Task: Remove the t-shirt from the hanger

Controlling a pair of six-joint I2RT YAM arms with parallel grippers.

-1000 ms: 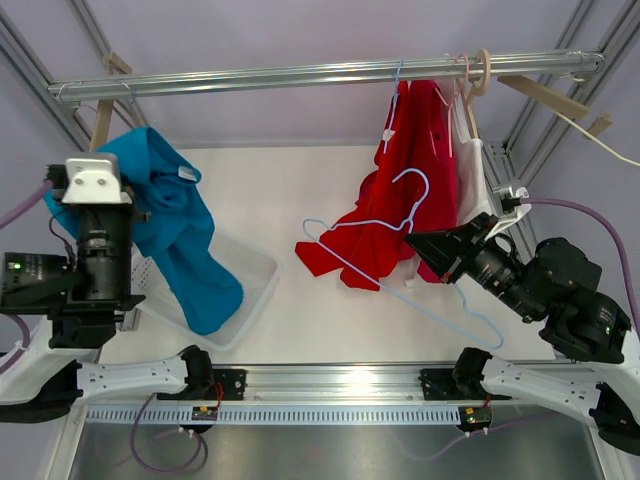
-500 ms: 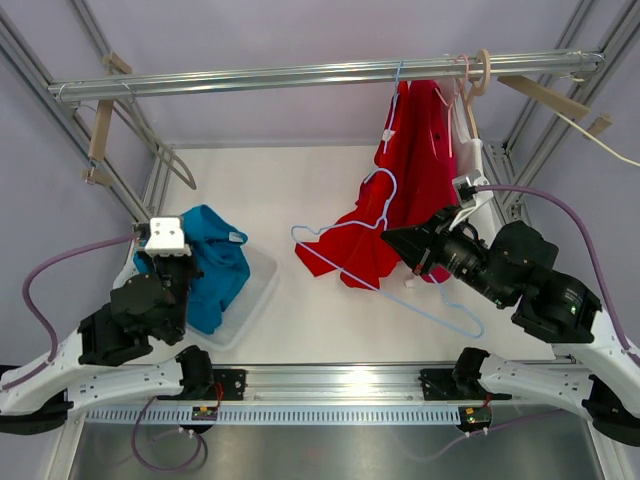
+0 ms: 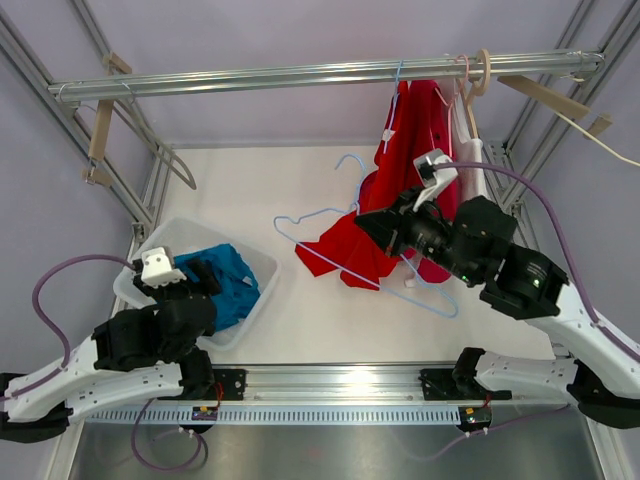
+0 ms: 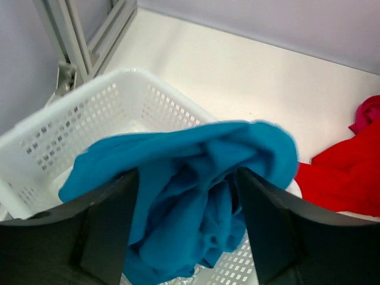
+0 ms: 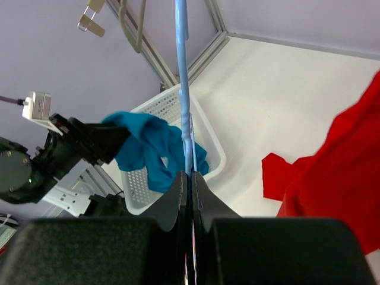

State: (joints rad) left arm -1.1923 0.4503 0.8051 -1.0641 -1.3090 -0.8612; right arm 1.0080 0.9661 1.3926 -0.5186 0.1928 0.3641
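Note:
The blue t-shirt (image 3: 228,286) lies bunched in the white basket (image 3: 262,262) at the front left. My left gripper (image 3: 204,278) hovers low over it. In the left wrist view its fingers (image 4: 107,225) stand wide apart and the blue t-shirt (image 4: 196,172) sags between them into the basket (image 4: 107,101). My right gripper (image 3: 368,225) is mid-table, shut on the bare light-blue wire hanger (image 5: 181,59), which sticks out to its left. The right wrist view shows the right gripper (image 5: 190,178) pinching the wire.
A red t-shirt (image 3: 415,140) and a white garment (image 3: 475,170) hang from the metal rail (image 3: 250,78) at the back right, the red cloth trailing onto the table (image 3: 300,180). Wooden hangers (image 3: 100,130) hang at the rail's left end. Frame posts stand at both sides.
My left gripper has dropped from high at the left down to the basket with the blue t-shirt and opened. My right gripper has carried the empty hanger left and away.

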